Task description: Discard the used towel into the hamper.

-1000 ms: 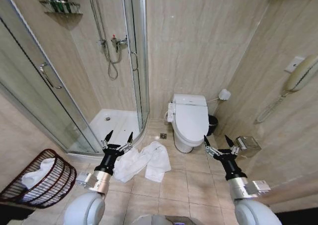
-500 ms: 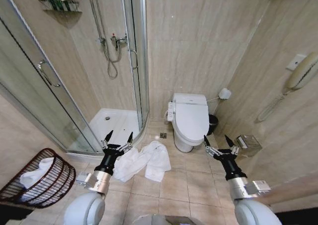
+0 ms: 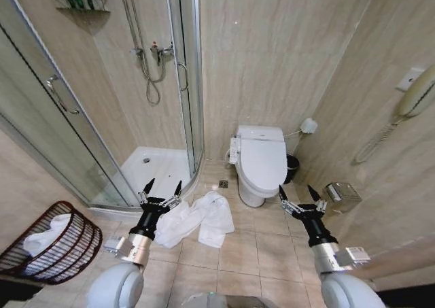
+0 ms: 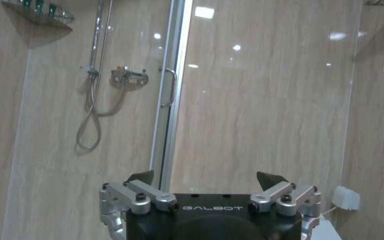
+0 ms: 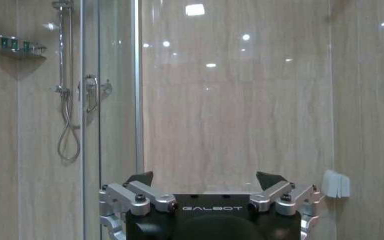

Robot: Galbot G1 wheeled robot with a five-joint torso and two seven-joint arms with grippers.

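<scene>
Both pincers, left and right, gape wide above glossy tiles; crumpled white towel, ribbed round hamper.

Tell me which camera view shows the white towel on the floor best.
The head view: the towel lies crumpled on the tiles between shower and toilet. Both wrist views look at the walls and shower instead.

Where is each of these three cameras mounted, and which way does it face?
Head: up high, looking down at the towel on the floor and the hamper; both arms show.
Left wrist: behind the left gripper, open fingers, facing the wall.
Right wrist: behind the right gripper, also open, facing the wall.
All three share the shower hose.
</scene>
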